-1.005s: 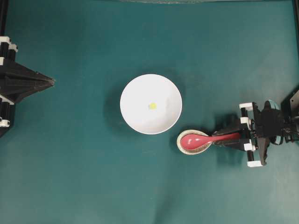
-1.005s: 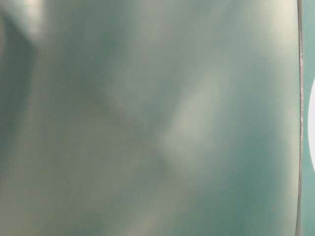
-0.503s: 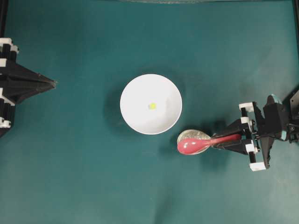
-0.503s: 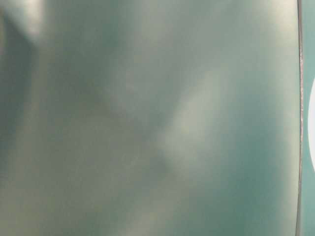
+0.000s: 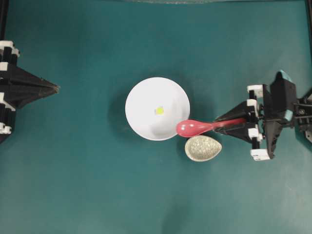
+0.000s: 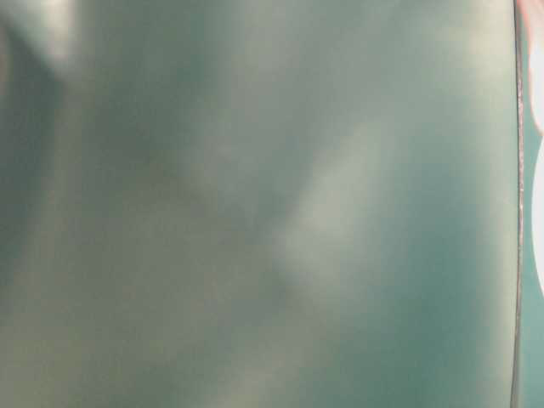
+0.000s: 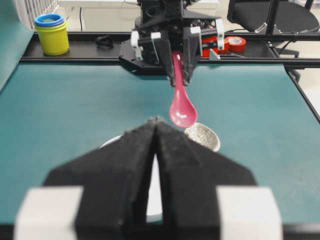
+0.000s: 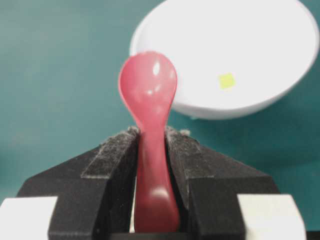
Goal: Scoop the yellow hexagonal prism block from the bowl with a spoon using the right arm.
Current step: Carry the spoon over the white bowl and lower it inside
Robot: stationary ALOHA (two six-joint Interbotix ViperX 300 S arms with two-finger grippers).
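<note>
While right claw clamps glossy spoon (oval scoop); left claw clenched, pointed.

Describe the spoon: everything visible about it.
The spoon is a glossy pinkish-red Chinese-style soup spoon, ceramic or plastic by its sheen, with an oval scoop and long straight handle. The right gripper clamps its handle. It hangs above the table, scoop at the white bowl rim, clear of the speckled spoon rest.

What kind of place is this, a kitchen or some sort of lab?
Most likely a robotics lab: two black robot grippers, left and right, work over a teal table mat, with red tape rolls and a black office chair behind.
</note>
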